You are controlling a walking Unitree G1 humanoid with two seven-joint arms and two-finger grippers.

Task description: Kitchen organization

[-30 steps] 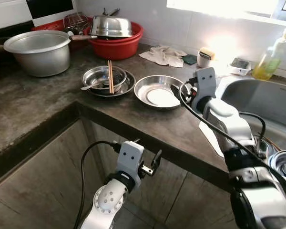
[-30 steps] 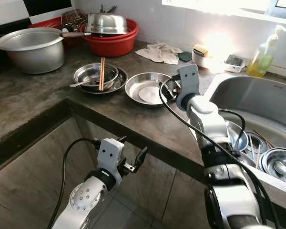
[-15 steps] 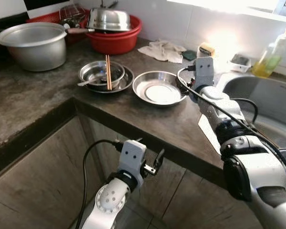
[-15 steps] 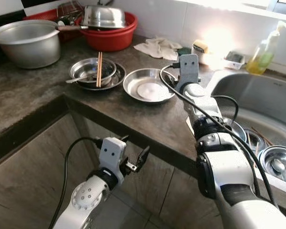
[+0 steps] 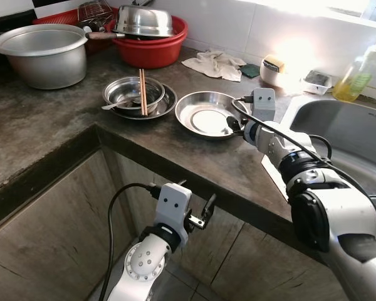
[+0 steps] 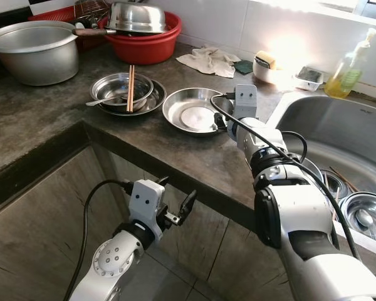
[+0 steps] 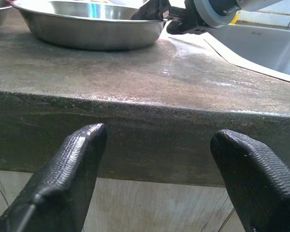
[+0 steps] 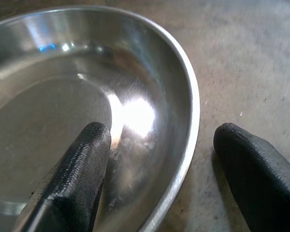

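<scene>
A shallow steel plate lies on the dark stone counter near the sink. My right gripper is open at the plate's near-right rim. In the right wrist view one finger sits inside the plate and the other finger rests outside on the counter, so the rim runs between them. My left gripper is open below the counter edge, facing the cabinet front, with nothing between its fingers.
Stacked steel bowls with chopsticks and a spoon sit left of the plate. Behind them are a large pot, a red basin with an upturned bowl, and a cloth. The sink holds bowls; a soap bottle stands behind it.
My right gripper has come down and forward from above the counter to the plate's rim, now straddling it. The left arm has stayed put; the camera view shifted a little.
</scene>
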